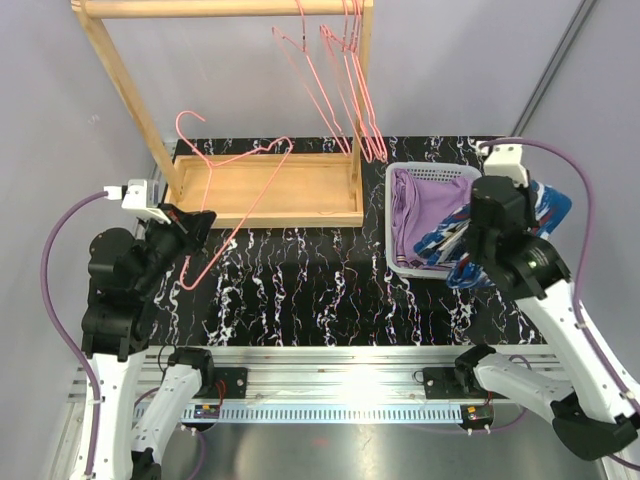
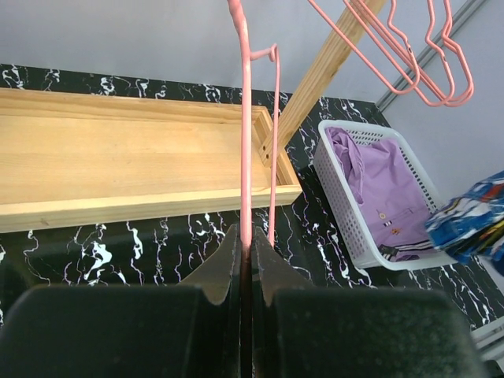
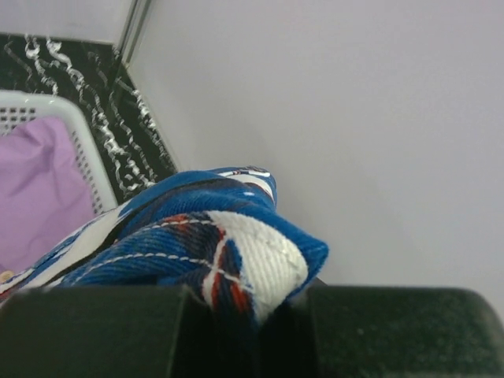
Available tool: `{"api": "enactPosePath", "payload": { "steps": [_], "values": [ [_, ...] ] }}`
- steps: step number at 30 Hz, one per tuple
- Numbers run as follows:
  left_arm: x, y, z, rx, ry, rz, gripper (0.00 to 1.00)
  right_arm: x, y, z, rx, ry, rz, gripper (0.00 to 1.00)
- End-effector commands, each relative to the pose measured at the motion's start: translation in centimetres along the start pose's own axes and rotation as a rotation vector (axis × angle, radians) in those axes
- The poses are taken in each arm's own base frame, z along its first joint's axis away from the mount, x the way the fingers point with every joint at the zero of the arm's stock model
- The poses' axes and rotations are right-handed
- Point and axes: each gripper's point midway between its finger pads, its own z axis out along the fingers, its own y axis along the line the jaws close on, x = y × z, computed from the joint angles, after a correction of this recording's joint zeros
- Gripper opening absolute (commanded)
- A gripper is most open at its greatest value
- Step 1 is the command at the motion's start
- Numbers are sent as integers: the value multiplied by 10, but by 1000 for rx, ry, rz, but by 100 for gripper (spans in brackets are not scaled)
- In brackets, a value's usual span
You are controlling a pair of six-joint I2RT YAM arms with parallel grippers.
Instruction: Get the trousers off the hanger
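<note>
Left fingers (image 2: 220, 272) pinched the bare pink hanger (image 2: 245, 118). Right fingers (image 3: 94, 331) clamped the blue splashed trousers (image 3: 197, 228) at the white basket (image 2: 342, 205) rim, lilac trousers (image 1: 420, 210) inside. Best centre them over the basket before release.

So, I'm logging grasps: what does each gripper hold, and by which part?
Left gripper: the pink hanger, pinched on a straight stretch of its wire. Right gripper: the blue patterned trousers, pinched by a bunched fold of cloth.
</note>
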Motion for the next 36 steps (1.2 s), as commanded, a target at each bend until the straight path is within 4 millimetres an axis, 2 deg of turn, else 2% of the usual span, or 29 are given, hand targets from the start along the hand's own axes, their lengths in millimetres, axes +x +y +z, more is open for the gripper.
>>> {"api": "enactPosePath", "payload": {
  "steps": [1,3,6,9,12,13,15,16,18,19,21,22,24,30,33,34,36],
  "values": [
    [-17,-3,-3,6,-75,37,0,-30,-66,-16,114,-68,113,0],
    [-17,-1,-2,1,-79,37,0,-34,-69,-16,123,-82,88,0],
    [-14,1,-1,-7,-74,37,0,-35,-53,-8,126,-76,-29,0],
    [-13,2,-2,-12,-71,43,0,-35,-38,-2,128,-68,-46,0],
    [-11,3,-3,-14,-70,47,0,-32,-5,9,84,-64,-58,0],
    [-11,3,-4,-15,-73,50,0,-29,18,17,57,-55,-73,0],
    [-9,3,-3,-12,-67,49,0,-24,42,26,34,-35,-96,0],
    [-8,4,-3,-12,-66,48,0,-20,70,35,0,-21,-121,0],
    [-7,4,-3,-14,-62,52,0,-17,98,45,-34,-14,-130,0],
    [-6,4,-3,-13,-61,52,0,-9,122,55,-42,12,-172,0],
    [-6,4,-4,-11,-65,54,0,-7,146,69,-60,36,-158,0],
    [-6,4,-5,-13,-68,55,0,4,169,79,-76,68,-196,0],
    [-6,5,-5,-16,-67,59,0,14,199,95,-101,104,-202,0],
    [-7,4,-6,-18,-69,61,0,19,252,115,-160,128,-164,0],
    [-9,2,-7,-12,-69,58,0,21,272,122,-209,140,-149,1],
    [-10,2,-7,-13,-70,59,0,26,275,125,-217,156,-150,4],
    [-13,3,-10,-27,-72,62,0,31,281,127,-224,178,-143,4]
  ]
}}
